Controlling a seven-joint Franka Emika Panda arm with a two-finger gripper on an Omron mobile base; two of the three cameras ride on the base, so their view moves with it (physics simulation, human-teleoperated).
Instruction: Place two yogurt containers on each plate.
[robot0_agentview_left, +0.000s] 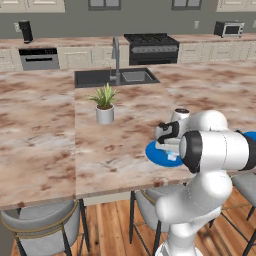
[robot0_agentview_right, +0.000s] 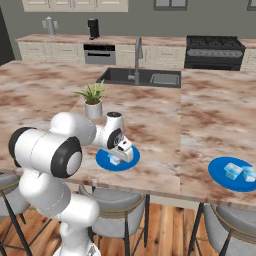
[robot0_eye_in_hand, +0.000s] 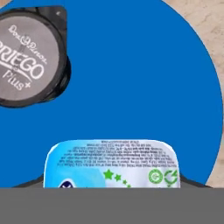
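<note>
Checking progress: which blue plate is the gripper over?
The near plate by the potted plant, under the gripper; the far plate sits apart with two yogurt containers.

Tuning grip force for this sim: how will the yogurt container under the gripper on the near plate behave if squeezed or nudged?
The yogurt container looks small and boxy, so probably light and unlikely to roll. Its glossy printed foil top hints at thin walls that may dent. On the smooth plate it would likely slide.

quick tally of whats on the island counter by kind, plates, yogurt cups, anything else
plates: 2
cups: 4
plant: 1
total: 7
</note>
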